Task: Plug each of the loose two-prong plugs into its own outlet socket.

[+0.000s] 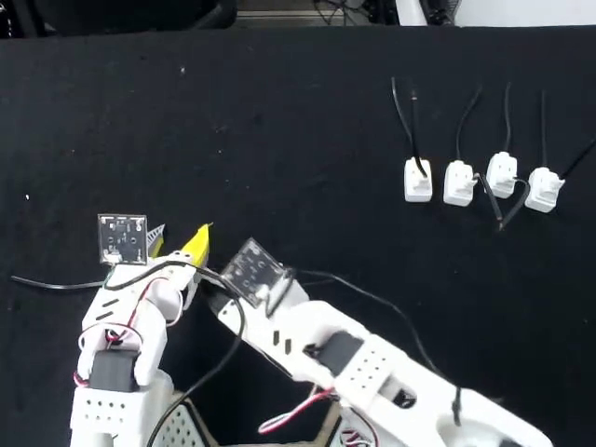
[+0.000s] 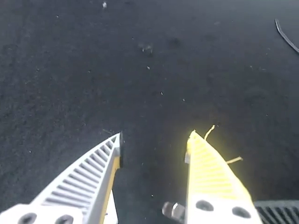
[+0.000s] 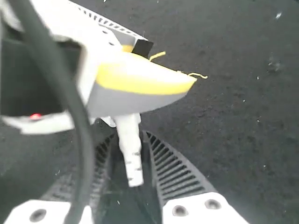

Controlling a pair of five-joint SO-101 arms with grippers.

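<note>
black table, four plugs in a row

here's the black table [image 1: 233,121], dark cloth right across. on its far right, four white plugs [image 1: 459,183] lie in a row, black cords [image 1: 403,112] trailing toward the back edge. at the left lies a black cable [image 1: 47,282].

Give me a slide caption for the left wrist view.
Left gripper, jaws open, over the black table, with a black cord lying farther off.

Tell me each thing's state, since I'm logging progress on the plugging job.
Left gripper, white and yellow fingers: open, empty, above black table.
Right gripper: beside left gripper's yellow finger; shut.
Four white corded plugs: lying in a row, held by nothing; plugged or loose, cannot tell.
</note>
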